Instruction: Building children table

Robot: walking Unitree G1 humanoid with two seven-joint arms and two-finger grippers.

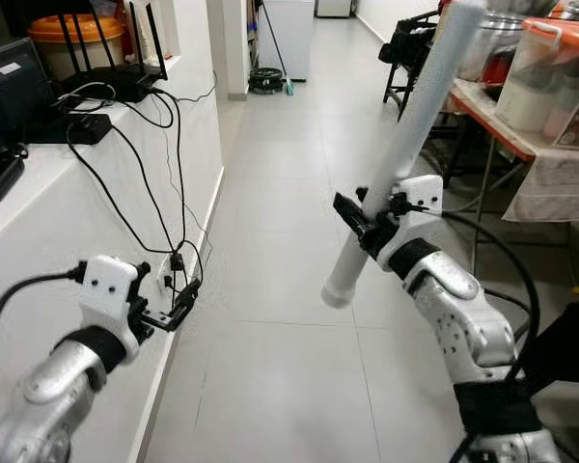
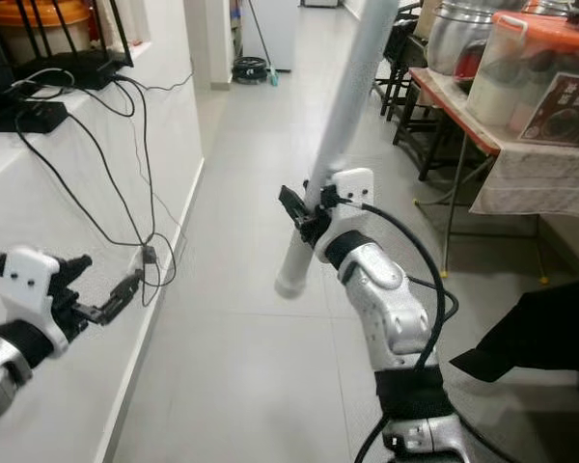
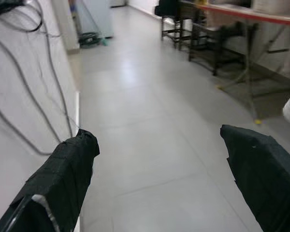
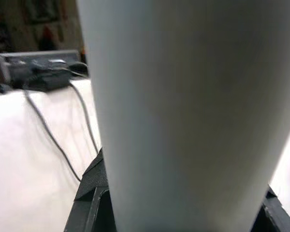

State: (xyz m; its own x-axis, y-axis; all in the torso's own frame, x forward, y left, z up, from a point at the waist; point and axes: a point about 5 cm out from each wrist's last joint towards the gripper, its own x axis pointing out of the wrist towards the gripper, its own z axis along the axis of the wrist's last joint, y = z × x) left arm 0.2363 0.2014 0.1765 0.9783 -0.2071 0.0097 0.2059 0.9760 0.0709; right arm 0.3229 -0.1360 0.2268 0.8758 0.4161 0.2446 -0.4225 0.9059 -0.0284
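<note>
— Right of centre in the left eye view, what is the right gripper point(image 1: 367, 224) doing?

— It is clamped on a long white tube point(image 1: 405, 145), likely a table leg. Its black fingers close round the tube's lower part, with a short stub and the open round end hanging below the grip towards the middle of the frame.

— And the rest of the tube?

— It slants up and to the right from the gripper, tilted rather than upright, and runs out at the upper right of the frame. In the right wrist view the tube point(image 4: 183, 116) presses right up against the camera, with black finger parts on either side of it at the bottom.

— Where is the left gripper point(image 1: 174, 311)?

— Lower left of the frame, beside the white wall ledge point(image 1: 39, 193) and near the dangling black cables point(image 1: 145, 183). Its fingers point(image 3: 67, 174) stand well apart in the left wrist view, holding nothing, with grey floor tiles point(image 3: 150, 121) between them.

— Anything else around?

— A black router point(image 1: 111, 58) sits on the ledge at upper left. A red-edged table point(image 1: 502, 125) with pots and containers stands at upper right.
</note>
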